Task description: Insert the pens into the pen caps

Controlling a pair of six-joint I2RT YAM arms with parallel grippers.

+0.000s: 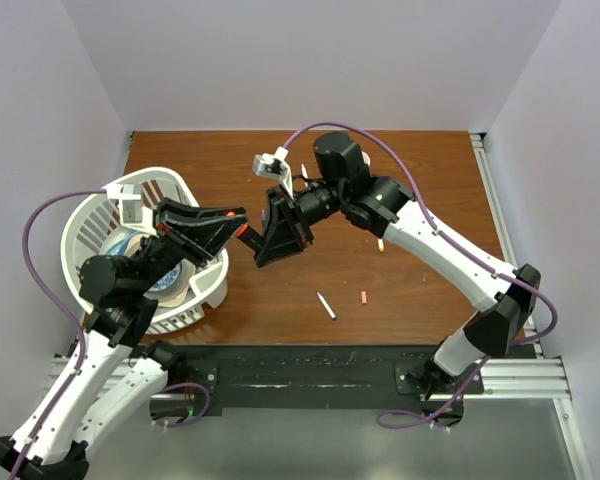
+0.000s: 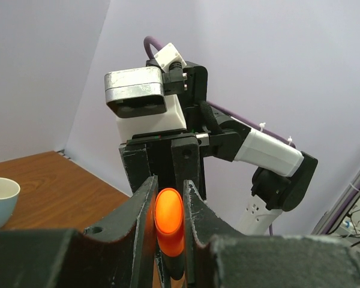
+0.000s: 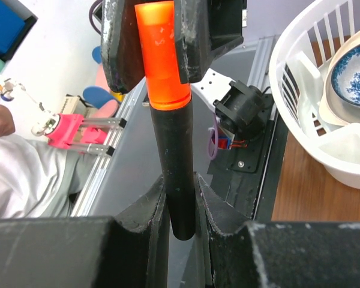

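Orange plastic cap (image 2: 168,219) is clamped in the left gripper (image 2: 168,198); the right gripper (image 3: 180,193) pinches the thick black highlighter barrel (image 3: 175,150) at its tail. Pen hangs mid-air between the arms, above the brown wooden table (image 1: 400,290). Judged light, rigid, smooth plastic, so it may slip axially. Grip mid-barrel; press straight along the axis.
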